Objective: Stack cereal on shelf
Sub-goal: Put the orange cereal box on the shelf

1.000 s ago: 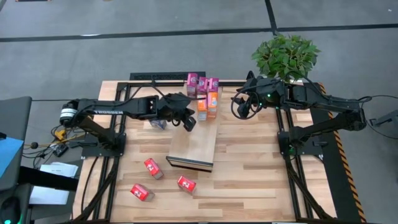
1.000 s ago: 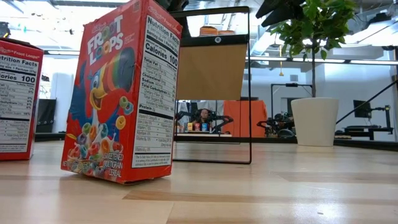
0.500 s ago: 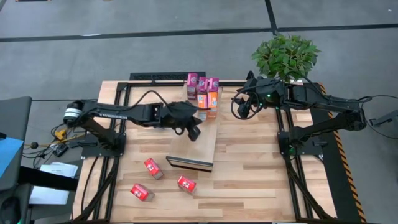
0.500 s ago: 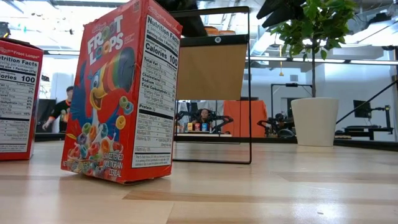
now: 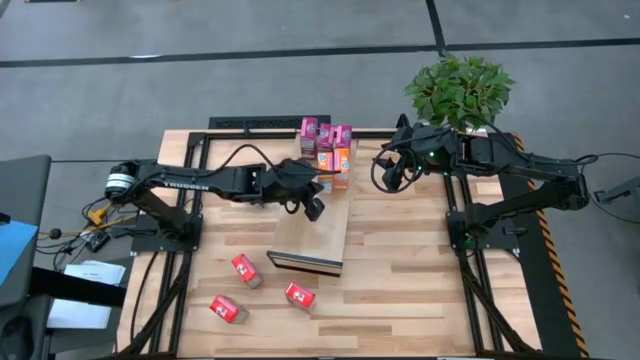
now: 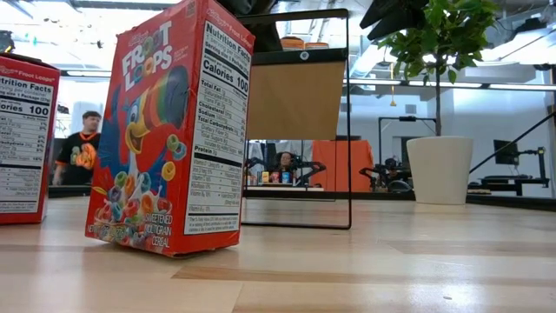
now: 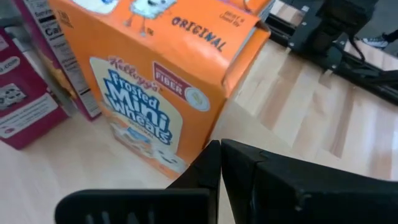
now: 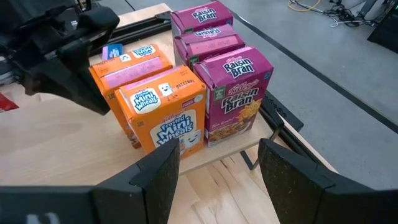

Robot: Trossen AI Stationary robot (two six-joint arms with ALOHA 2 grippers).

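The shelf [image 5: 315, 240] is a pale wooden board on a black wire frame in mid-table. Magenta boxes [image 5: 325, 133] and orange boxes [image 5: 333, 167] stand on its far end; they also show in the right wrist view, magenta [image 8: 233, 102] and orange [image 8: 165, 118]. Three red boxes [image 5: 245, 270] [image 5: 299, 296] [image 5: 228, 309] lie on the table near the front edge. My left gripper [image 5: 313, 207] is shut and empty over the shelf, just in front of an orange box [image 7: 149, 93]. My right gripper [image 5: 385, 172] is open and empty to the right of the shelf's far end. My left gripper's shut fingertips [image 7: 216, 152] stand right by the lower corner [image 7: 186, 163] of the nearest orange box, slanting down from the table's left side. I cannot tell whether they touch it.
A potted plant [image 5: 460, 90] stands at the table's far right. In the low view two red boxes [image 6: 169, 130] [image 6: 26, 139] stand close to the camera, and a person [image 6: 82, 156] shows in the room beyond. Bare table lies right of the shelf.
My left gripper has gone slightly toward the table's right edge, staying over the shelf near the orange boxes. The boxes stand as before. A person has walked into the background of the low view.
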